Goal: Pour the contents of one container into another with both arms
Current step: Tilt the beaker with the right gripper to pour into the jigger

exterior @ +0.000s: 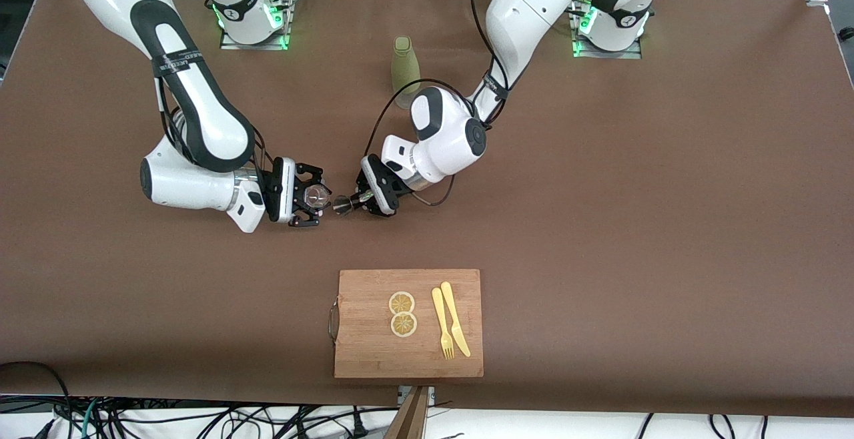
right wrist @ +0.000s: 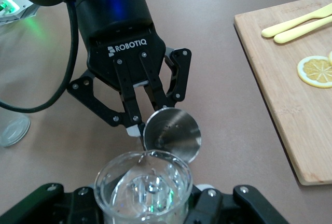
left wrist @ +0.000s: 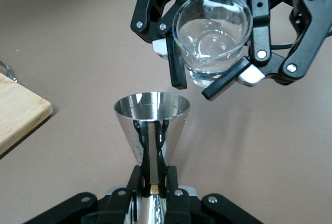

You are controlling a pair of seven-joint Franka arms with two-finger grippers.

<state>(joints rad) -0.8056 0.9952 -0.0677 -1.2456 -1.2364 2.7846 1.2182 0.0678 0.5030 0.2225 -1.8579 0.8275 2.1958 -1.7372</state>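
Front view: brown table, both arms reaching toward the middle, grippers facing each other above the bare table
Left gripper: clamped on the narrow waist of the metal jigger, held up over the table, tilted toward the glass cup
Left gripper in left wrist view: fingers pressed on both sides of the jigger waist
Metal jigger in left wrist view: open cone mouth pointing at the cup, just beside it, not touching as far as visible
Right gripper: clamped around the glass cup, held up over the table, between the right arm's wrist and the jigger
Glass cup in left wrist view: clear, thick base, finger pads on its wall
Right wrist view: cup close to the camera, jigger mouth just above its rim, left gripper holding the jigger
Green bottle: upright, toward the robots' bases, partly covered by the left arm's wrist; well apart from the grippers
Cutting board: wooden, metal handle on the edge toward the right arm's end, nearer to the front camera than the grippers
On the board: two lemon slices touching, yellow fork and yellow knife beside them
In the way: nothing between jigger and cup; black cable looping over the left arm's wrist
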